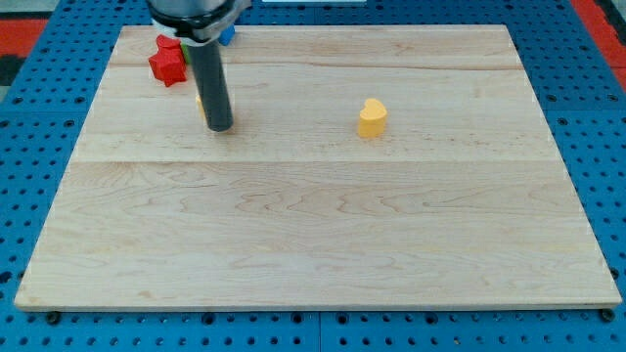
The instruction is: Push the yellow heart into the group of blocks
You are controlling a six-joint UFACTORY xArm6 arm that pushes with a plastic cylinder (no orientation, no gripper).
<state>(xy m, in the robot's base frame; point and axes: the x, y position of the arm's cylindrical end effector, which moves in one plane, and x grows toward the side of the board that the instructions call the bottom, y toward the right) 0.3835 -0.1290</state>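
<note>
The yellow heart (372,117) lies alone on the wooden board (313,225), right of the middle near the view's top. A group of blocks sits at the top left: a red star-shaped block (167,62), a blue block (227,35) and a sliver of a yellow block (200,104), the yellow one mostly hidden by the rod. A bit of green shows by the red block. My tip (219,128) rests on the board just below the group, far to the left of the heart.
The board lies on a blue pegboard table (39,176) with rows of holes. A red surface (20,29) shows at the view's top left corner and another at the top right.
</note>
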